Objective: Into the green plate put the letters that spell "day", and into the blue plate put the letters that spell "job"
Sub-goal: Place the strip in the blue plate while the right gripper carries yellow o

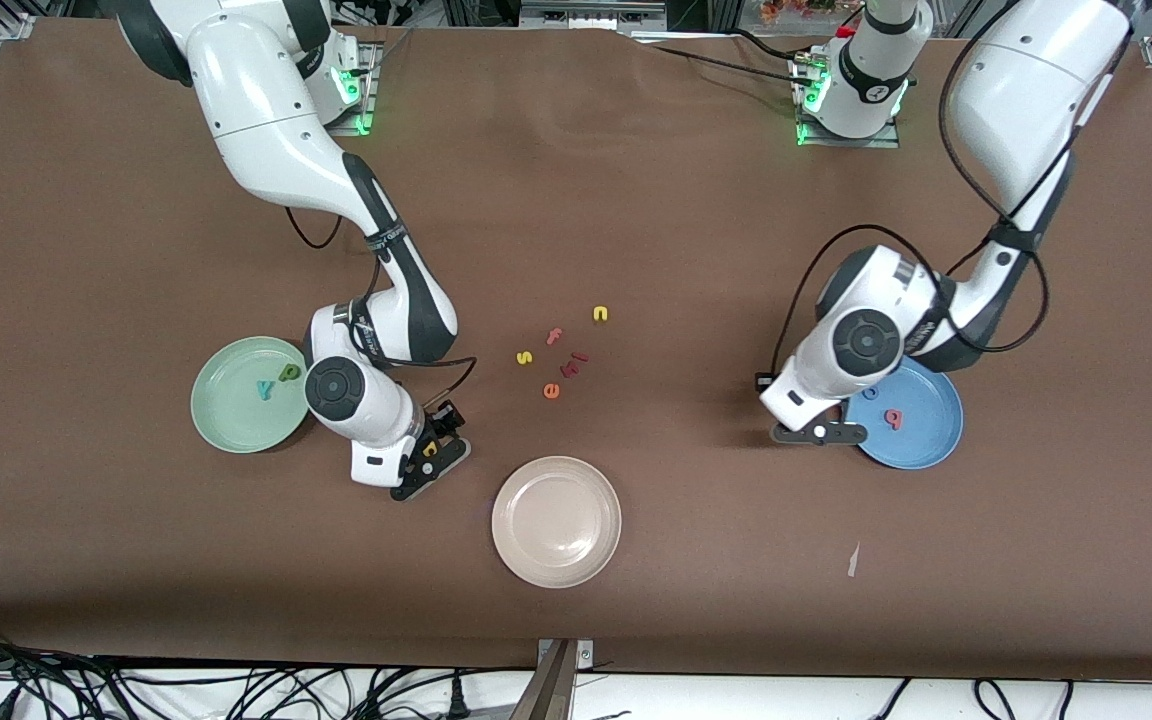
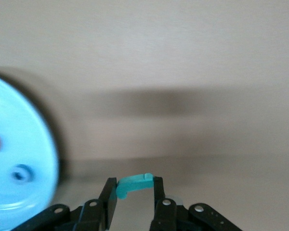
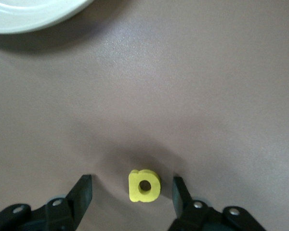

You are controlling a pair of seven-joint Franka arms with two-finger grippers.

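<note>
Counting three plates on the table (image 1: 636, 200): the green plate (image 1: 226, 420) toward the right arm's end, the blue plate (image 1: 926, 440) toward the left arm's end, and a beige plate (image 1: 556, 520) between them, nearest the front camera.

Finding two letters lying in the green plate: a teal y (image 1: 264, 389) and, near it at its two o'clock, a dark green letter (image 1: 289, 372). Finding two more in the blue plate: a blue o (image 1: 871, 393) and a salmon-pink letter (image 1: 894, 418) near it at its four o'clock.

Gripping a teal j (image 2: 132, 185) in the left tool (image 2: 135, 188), with both fingers (image 2: 158, 192) closed partway on the letter's ends. Hanging low over the table just beside the blue plate's rim, at the plate's nine o'clock.

Reaching down with the right tool (image 3: 132, 182) at the green plate's four o'clock, just beside its rim. Straddling one yellow letter (image 3: 144, 186) that is lying flat on the table, with the two fingers (image 3: 84, 190) standing wide apart, one on each side, and a gap showing between each finger and the foam. Holding nothing.

Counting loose letters at the beige plate's twelve o'clock, well apart from all three plates: a yellow s (image 1: 524, 357), a pink f (image 1: 554, 336), a yellow n (image 1: 600, 314), an orange e (image 1: 551, 391), plus dark red bits (image 1: 573, 362) too small for reading.
</note>
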